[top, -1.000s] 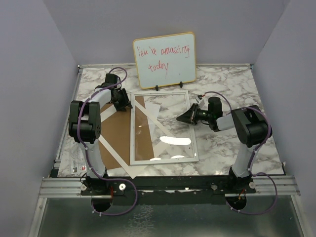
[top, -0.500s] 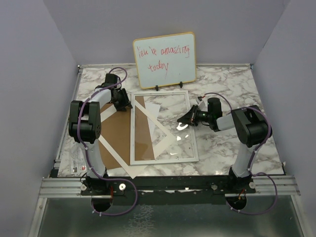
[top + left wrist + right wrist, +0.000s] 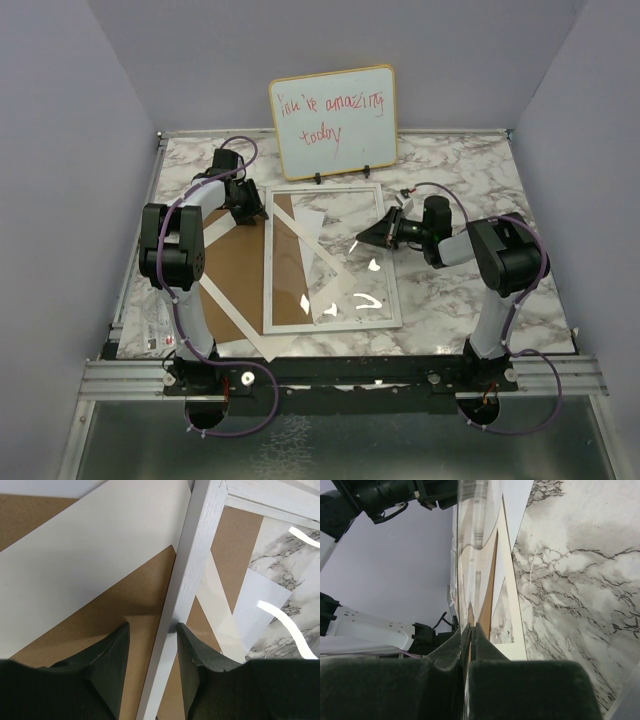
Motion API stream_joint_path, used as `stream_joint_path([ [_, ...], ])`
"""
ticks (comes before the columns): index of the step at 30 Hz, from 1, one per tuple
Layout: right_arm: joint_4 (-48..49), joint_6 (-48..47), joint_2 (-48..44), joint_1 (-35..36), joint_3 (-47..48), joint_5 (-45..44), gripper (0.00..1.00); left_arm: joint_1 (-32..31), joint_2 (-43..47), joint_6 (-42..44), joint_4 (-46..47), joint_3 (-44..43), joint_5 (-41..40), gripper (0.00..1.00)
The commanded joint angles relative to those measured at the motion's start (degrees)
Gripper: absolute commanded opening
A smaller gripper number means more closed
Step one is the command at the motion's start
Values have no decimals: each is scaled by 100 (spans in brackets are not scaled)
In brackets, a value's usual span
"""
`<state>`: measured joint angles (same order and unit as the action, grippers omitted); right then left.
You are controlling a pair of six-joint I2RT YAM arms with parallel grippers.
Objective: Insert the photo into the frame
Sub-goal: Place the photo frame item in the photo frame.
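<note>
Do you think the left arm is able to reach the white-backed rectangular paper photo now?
Probably not: the photo appears to lie beneath the white-rimmed glazed frame, whose left rim the left pincer straddles.

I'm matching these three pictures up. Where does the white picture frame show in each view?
Top view: the frame sits mid-table, between the two arms.
Left wrist: its white rim runs diagonally between the left jaws.
Right wrist: its clear pane stands edge-on, rising from the shut right jaws.
Shared landmark: the marble table, in all three.
</note>
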<state>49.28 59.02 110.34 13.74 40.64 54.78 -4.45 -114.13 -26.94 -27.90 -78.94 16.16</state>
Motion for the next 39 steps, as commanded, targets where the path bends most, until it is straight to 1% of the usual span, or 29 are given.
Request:
stream_joint_path([
  [1,393,128,-36,-11,-78,223,1,-47,-458,74,-14,164,54,44],
  [6,469,132,30,-7,-85,252,2,-47,-457,81,-14,168,49,44],
  [14,1074,401,74,-6,-161,442,2,-47,-487,84,-14,160,62,44],
  [17,1100,418,98,1,-120,501,2,-47,-482,84,-14,156,61,44],
  [22,1794,847,187,23,-153,688,2,-47,-485,92,-16,157,49,44],
  [26,1627,755,241,50,-123,664,2,-47,-498,84,-16,146,53,44],
  [28,1392,619,260,55,-105,598,1,-47,-502,84,-14,146,54,44],
  [32,430,81,288,55,-1,279,2,-47,-502,84,-14,142,49,44],
  [39,81,-132,430,50,6,27,2,-47,-498,75,-14,133,57,44],
])
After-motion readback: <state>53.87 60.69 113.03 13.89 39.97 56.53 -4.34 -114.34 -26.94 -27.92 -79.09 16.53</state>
